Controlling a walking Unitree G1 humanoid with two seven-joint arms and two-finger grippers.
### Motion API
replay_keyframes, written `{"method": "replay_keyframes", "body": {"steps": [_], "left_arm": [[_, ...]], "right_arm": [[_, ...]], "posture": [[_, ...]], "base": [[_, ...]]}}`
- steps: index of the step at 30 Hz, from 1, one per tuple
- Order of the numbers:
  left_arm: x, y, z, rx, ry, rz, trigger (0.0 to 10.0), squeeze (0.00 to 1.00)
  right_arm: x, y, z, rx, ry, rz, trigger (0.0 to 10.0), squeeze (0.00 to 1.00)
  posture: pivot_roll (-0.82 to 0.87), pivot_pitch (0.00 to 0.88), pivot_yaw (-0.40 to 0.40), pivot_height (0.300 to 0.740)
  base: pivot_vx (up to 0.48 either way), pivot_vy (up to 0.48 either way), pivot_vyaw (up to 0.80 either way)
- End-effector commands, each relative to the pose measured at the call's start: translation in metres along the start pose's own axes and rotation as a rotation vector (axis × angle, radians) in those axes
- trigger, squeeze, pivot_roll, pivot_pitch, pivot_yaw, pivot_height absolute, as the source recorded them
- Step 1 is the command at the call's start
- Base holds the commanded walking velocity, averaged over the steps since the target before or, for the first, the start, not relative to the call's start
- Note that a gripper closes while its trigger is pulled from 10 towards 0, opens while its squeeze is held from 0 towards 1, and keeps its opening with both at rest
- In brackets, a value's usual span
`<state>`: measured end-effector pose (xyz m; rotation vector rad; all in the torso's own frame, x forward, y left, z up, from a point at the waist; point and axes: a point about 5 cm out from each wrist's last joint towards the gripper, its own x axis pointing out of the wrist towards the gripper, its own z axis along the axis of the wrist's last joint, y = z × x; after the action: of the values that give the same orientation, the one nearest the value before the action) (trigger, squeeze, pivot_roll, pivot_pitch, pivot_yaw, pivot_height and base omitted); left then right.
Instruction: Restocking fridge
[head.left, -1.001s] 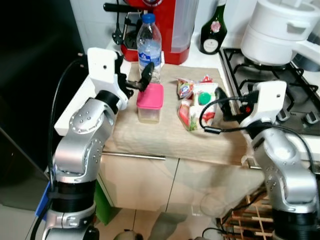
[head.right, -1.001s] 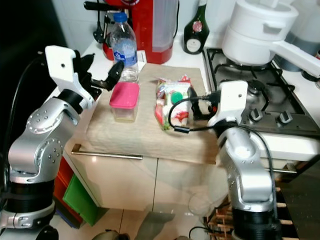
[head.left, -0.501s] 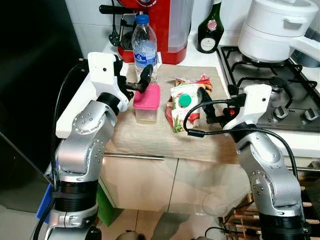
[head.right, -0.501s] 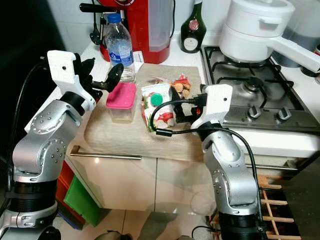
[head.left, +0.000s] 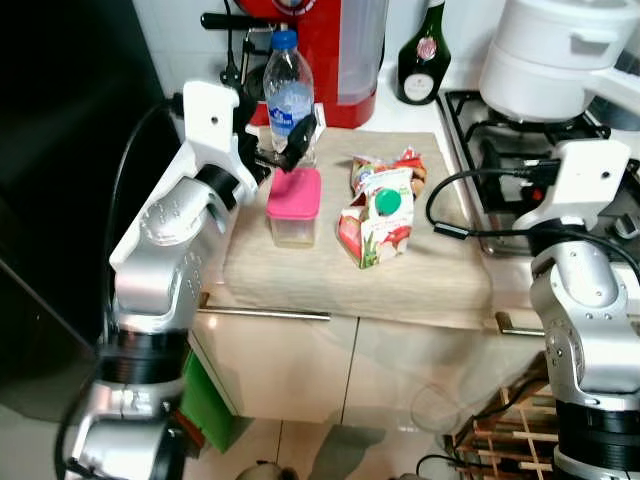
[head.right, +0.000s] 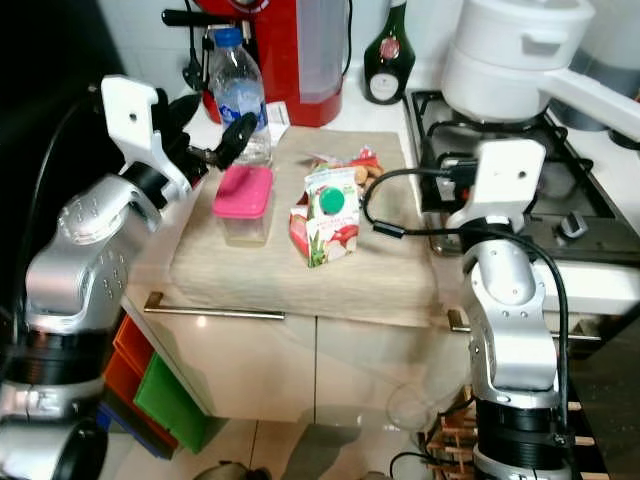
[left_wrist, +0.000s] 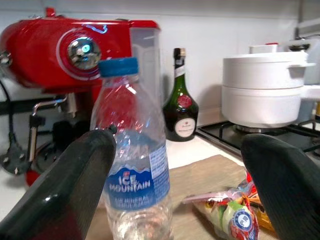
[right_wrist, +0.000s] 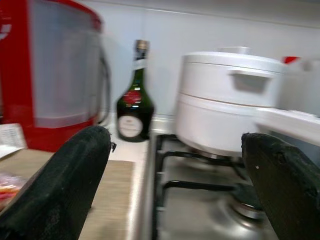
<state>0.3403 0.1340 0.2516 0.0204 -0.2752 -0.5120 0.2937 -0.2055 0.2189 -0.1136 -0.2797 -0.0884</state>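
On the bench (head.left: 300, 275): one water bottle (head.left: 289, 92), one pink-lidded tub (head.left: 296, 205), one carton (head.left: 380, 216), two snack packets (head.left: 382, 164). Left claw (left_wrist: 175, 185) spread before the bottle; right claw (right_wrist: 175, 185) spread over the stove (right_wrist: 200, 200).

Worktop: white counter (head.left: 420, 112) above pale cabinet fronts with a long bar handle (head.left: 265, 313); a beige cloth (head.left: 420, 275) covers its front part. On the cloth: clear water bottle (head.left: 290, 95), blue cap, upright at the far left corner; clear tub with pink lid (head.left: 296, 205) just in front of it; carton with green cap (head.left: 377, 228), tilted, near the middle; snack packets (head.left: 385, 166) touching it behind. On bare counter behind the cloth: red coffee machine (head.left: 335, 50); dark green bottle (head.left: 420, 60). Right: gas hob (head.left: 500, 130) carrying a white lidded pot (head.left: 550, 55).
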Motion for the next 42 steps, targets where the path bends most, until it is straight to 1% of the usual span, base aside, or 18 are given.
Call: {"method": "replay_keyframes", "body": {"steps": [1,2,3,5,6,7,10,14,15,16,17,18,20,23,25,28,37,42], "left_arm": [[0.003,0.0,-0.002,0.003,0.003,-0.058,10.0,0.0],[0.004,0.0,-0.003,0.008,0.007,-0.096,10.0,0.0],[0.006,0.001,-0.004,-0.003,0.012,-0.155,10.0,0.0],[0.01,0.006,-0.003,-0.021,0.011,-0.223,10.0,0.0],[0.011,0.006,-0.003,-0.026,0.019,-0.276,10.0,0.0],[0.011,0.006,-0.003,-0.026,0.019,-0.276,10.0,0.0],[0.012,0.006,-0.003,-0.016,0.022,-0.394,10.0,0.0],[0.018,0.002,0.002,0.023,-0.006,-0.509,10.0,0.0],[0.022,0.001,0.005,0.032,-0.013,-0.544,10.0,0.0],[0.022,0.001,0.005,0.032,-0.013,-0.544,10.0,0.0],[0.028,-0.002,0.008,0.037,-0.024,-0.597,10.0,0.0],[0.031,-0.003,0.009,0.042,-0.029,-0.617,10.0,0.0],[0.033,-0.005,0.01,0.046,-0.032,-0.629,10.0,0.0],[0.041,-0.01,0.008,0.039,-0.036,-0.653,10.0,0.0],[0.043,-0.015,-0.001,0.022,-0.023,-0.671,10.0,0.0],[0.044,-0.021,-0.007,0.003,-0.016,-0.701,10.0,0.0],[0.046,-0.029,-0.015,-0.068,-0.003,-0.778,10.0,0.0],[0.045,-0.03,-0.019,-0.08,0.009,-0.789,10.0,0.0]], "right_arm": [[-0.001,-0.003,0.001,0.018,-0.002,-0.013,10.0,0.04],[-0.002,-0.004,-0.001,0.029,0.009,-0.014,10.0,0.04],[-0.007,-0.009,-0.005,0.05,0.032,-0.017,10.0,0.04],[-0.014,-0.02,-0.014,0.103,0.084,-0.023,10.0,0.04],[-0.016,-0.025,-0.016,0.112,0.097,-0.027,10.0,0.05],[-0.016,-0.025,-0.016,0.112,0.097,-0.027,10.0,0.05],[-0.016,-0.031,-0.013,0.105,0.085,-0.04,10.0,0.05],[-0.013,-0.029,-0.008,0.11,0.059,-0.036,10.0,0.05],[-0.013,-0.026,-0.007,0.106,0.057,-0.024,10.0,0.05],[-0.013,-0.026,-0.007,0.106,0.057,-0.024,10.0,0.05],[-0.013,-0.02,-0.007,0.111,0.056,-0.001,10.0,0.05],[-0.014,-0.018,-0.007,0.112,0.058,0.01,10.0,0.04],[-0.014,-0.016,-0.007,0.115,0.059,0.018,10.0,0.05],[-0.017,-0.006,-0.006,0.135,0.053,0.077,10.0,0.05],[-0.021,0.004,0.0,0.156,0.039,0.132,10.0,0.05],[-0.024,0.008,0.004,0.167,0.036,0.165,10.0,0.05],[-0.03,0.011,0.002,0.178,0.067,0.191,10.0,0.05],[-0.03,0.011,0.002,0.179,0.075,0.19,10.0,0.05]], "posture": [[-0.04,0.0,0.076,0.74],[-0.05,0.0,0.077,0.74],[-0.07,0.0,0.081,0.74],[-0.08,0.0,0.09,0.74],[-0.09,0.0,0.095,0.74],[-0.09,0.0,0.095,0.74],[-0.11,0.0,0.11,0.74],[-0.11,0.0,0.114,0.74],[-0.11,0.0,0.113,0.74],[-0.11,0.0,0.113,0.74],[-0.11,0.0,0.111,0.74],[-0.11,0.0,0.109,0.74],[-0.11,0.0,0.109,0.74],[-0.12,0.0,0.112,0.74],[-0.15,0.0,0.109,0.74],[-0.17,0.0,0.103,0.74],[-0.17,0.0,0.088,0.74],[-0.17,0.0,0.089,0.74]], "base": [[0.0,0.0,0.0],[0.0,0.0,0.0],[0.0,0.0,0.0],[0.0,0.0,0.0],[0.0,0.0,0.0],[0.0,0.0,0.0],[0.0,0.0,0.0],[0.0,0.0,0.0],[0.0,0.0,0.0],[0.0,0.0,0.0],[0.0,0.0,0.0],[0.0,0.0,0.0],[0.0,0.0,0.0],[0.0,0.0,0.0],[0.0,0.0,0.0],[0.0,0.0,0.0],[0.0,0.0,0.0],[0.0,0.0,0.0]]}}
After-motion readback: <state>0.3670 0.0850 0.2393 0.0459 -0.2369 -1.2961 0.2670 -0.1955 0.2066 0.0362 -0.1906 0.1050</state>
